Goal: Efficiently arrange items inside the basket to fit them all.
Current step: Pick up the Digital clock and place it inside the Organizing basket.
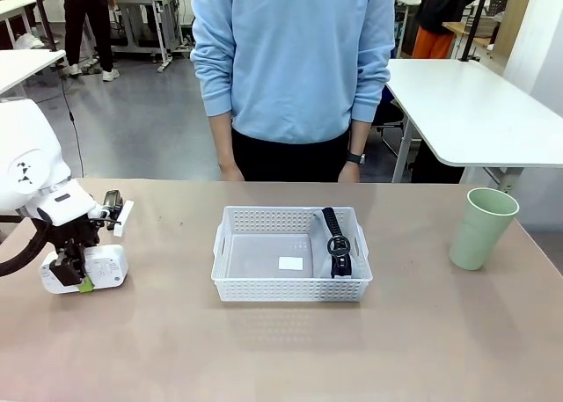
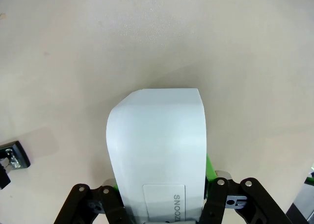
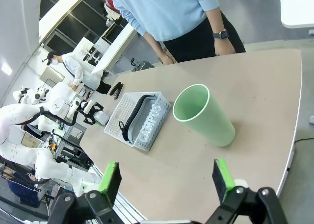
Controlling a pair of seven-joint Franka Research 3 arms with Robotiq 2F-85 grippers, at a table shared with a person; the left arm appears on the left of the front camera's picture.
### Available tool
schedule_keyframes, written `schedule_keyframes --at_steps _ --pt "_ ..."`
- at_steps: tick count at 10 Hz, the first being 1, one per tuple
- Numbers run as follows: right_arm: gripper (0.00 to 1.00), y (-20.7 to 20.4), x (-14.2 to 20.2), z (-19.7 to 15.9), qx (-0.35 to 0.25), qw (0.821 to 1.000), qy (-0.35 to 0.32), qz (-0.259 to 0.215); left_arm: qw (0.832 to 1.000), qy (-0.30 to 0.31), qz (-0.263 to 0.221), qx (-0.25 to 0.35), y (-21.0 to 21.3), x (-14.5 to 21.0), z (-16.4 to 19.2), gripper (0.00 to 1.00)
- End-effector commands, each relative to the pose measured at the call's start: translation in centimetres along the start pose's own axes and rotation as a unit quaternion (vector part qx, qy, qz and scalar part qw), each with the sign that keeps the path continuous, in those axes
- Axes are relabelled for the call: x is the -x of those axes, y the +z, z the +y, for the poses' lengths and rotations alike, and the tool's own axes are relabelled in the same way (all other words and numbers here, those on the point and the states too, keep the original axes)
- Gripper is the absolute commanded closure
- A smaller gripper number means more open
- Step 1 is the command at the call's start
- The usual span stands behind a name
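Tan table (image 1: 264,349) carries white basket (image 1: 290,289) mid-table, pale green cup (image 1: 479,230) upright at right, white box (image 1: 106,268) far left.

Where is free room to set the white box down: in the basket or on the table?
In the basket the left and middle floor is bare; the pouch lines its right wall. The table is bare between basket and cup and along its near edge. Crowded at the left, where the left pincer holds the white box.
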State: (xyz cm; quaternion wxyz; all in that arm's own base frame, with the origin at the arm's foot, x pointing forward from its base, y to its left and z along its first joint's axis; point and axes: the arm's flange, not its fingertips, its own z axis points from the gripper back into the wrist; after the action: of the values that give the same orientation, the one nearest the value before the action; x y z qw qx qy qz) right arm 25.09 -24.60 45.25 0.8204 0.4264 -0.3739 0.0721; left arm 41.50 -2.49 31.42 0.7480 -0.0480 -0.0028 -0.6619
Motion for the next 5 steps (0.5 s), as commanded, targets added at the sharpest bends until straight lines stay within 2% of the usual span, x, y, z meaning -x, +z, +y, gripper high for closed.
schedule_keyframes --at_steps 1,2,5 --pt "0.0 0.0 -0.29 -0.06 -0.006 1.0 0.012 -0.01 1.0 0.0 0.016 -0.005 -0.13 0.25 0.28 0.95" --pt "0.0 0.0 -0.29 -0.06 -0.006 1.0 0.012 -0.01 1.0 -0.004 0.013 -0.002 0.04 0.31 0.23 1.0" --pt "0.0 0.0 -0.29 -0.06 -0.006 1.0 0.012 -0.01 1.0 0.003 0.011 -0.009 0.8 0.63 -0.2 1.0"
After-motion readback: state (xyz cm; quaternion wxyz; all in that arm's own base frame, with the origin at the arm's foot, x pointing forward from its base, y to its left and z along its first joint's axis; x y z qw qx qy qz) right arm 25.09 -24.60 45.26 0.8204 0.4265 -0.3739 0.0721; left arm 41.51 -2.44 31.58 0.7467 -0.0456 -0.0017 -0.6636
